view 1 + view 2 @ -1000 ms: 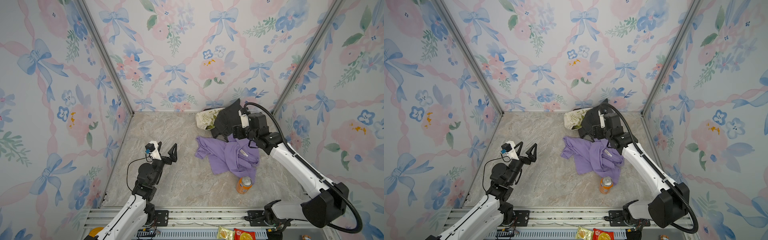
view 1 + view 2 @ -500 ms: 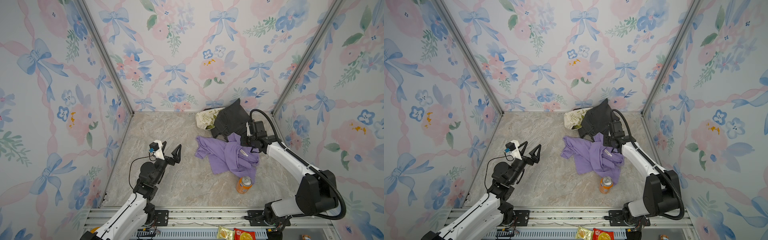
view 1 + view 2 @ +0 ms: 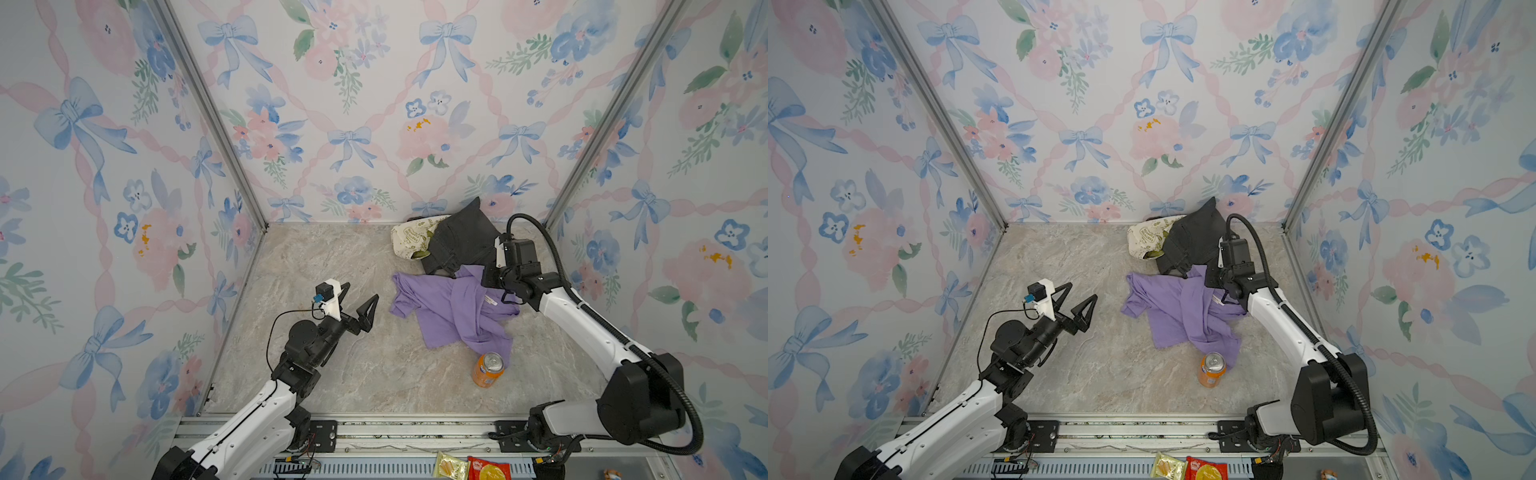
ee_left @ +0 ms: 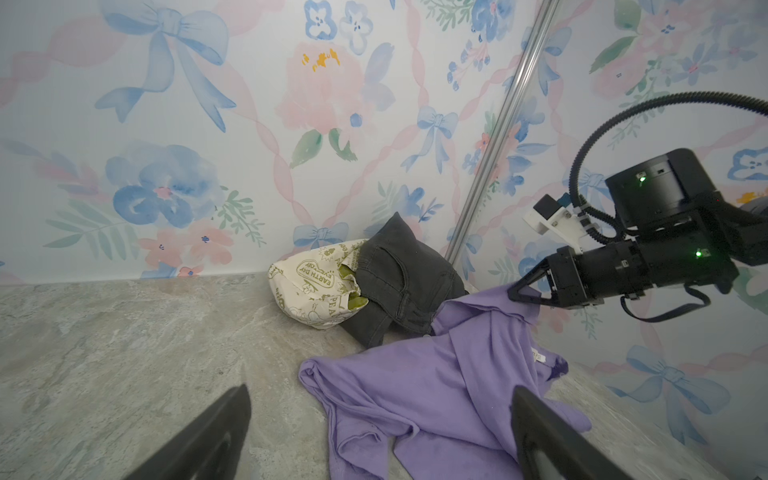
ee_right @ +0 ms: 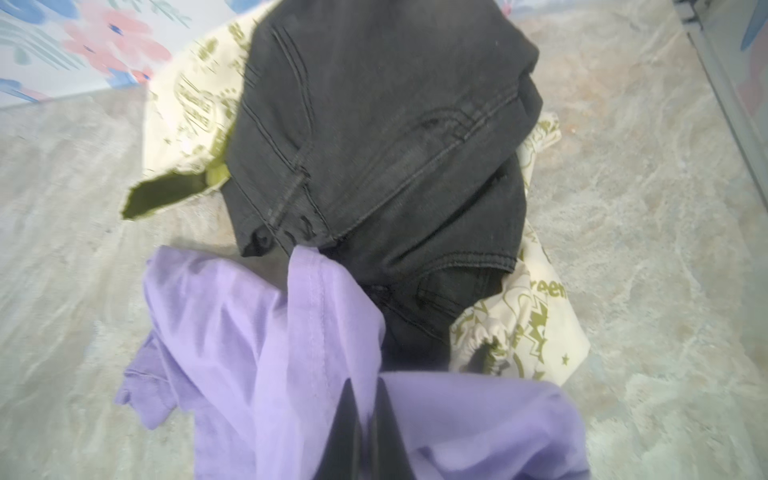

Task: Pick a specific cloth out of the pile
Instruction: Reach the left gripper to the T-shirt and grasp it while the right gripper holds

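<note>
The right end effector [image 4: 524, 294] is clamped on a raised fold of the soft lavender-purple T-shirt [image 3: 449, 311]. Its 2 black fingers [image 5: 345, 428] are pressed together with purple fabric pinched between them. The pinched fold stands up off the marble-patterned counter [image 3: 332, 257] at the T-shirt's far edge, where it meets the pile [image 3: 440, 253] in the back right corner.

The rest of the T-shirt lies crumpled and spread on the counter in front of the pile. 1 short sleeve points toward the left arm, and a small white tag [image 4: 538, 356] shows near the right arm.

The pile's other 2 pieces are a black denim garment [image 5: 374, 124] and a cream fabric with green leaf print [image 4: 307, 282]. The denim leans against the back wall and touches the T-shirt's far edge. The cream fabric is tucked under and beside the denim.

An orange drink can [image 3: 1212, 370] stands just beside the T-shirt's near hem.

The left end effector [image 3: 359, 297] hangs over bare counter to the left of the T-shirt. It points toward the T-shirt without touching it, its 2 fingers spread wide with nothing between them.
</note>
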Motion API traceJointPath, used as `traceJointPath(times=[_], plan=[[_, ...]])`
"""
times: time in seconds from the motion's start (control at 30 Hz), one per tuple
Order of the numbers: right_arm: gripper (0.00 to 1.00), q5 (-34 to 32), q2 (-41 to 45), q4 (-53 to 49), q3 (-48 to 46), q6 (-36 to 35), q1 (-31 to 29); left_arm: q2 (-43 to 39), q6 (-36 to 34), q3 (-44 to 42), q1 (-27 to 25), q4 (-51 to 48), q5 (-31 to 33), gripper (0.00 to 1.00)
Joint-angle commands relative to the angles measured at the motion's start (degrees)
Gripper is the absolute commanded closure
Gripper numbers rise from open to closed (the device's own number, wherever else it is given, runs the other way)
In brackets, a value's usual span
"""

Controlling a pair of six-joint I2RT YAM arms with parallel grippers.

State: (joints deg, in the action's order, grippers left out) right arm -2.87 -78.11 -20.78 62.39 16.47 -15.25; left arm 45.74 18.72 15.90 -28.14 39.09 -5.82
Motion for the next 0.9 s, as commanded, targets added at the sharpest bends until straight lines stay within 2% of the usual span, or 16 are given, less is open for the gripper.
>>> traceJointPath(times=[0.0,0.27,0.37,0.5,0.73,0.87], plan=[[1.00,3.9,4.2,5.7,1.9,-1.7,-2.7,1.5,-2.8,2.5,-2.1,0.7,-2.6,0.02],[1.00,5.9,2.3,5.4,10.1,-7.0,-15.4,6.2,-3.6,4.9,-6.4,2.9,-4.9,0.04],[1.00,7.8,0.0,4.9,12.8,-6.6,-19.0,8.0,-3.0,5.3,-7.2,4.3,-4.3,0.05],[1.00,11.3,-3.0,5.2,14.7,-5.9,-22.7,11.4,-1.4,5.6,-7.7,7.4,-3.6,0.08],[1.00,12.0,-5.8,6.6,15.5,-4.7,-27.4,21.7,1.7,8.4,-8.1,13.5,-3.0,0.16],[1.00,12.2,-6.3,7.5,15.4,-3.7,-28.8,29.0,3.4,12.3,-8.3,15.0,-5.4,0.26]])
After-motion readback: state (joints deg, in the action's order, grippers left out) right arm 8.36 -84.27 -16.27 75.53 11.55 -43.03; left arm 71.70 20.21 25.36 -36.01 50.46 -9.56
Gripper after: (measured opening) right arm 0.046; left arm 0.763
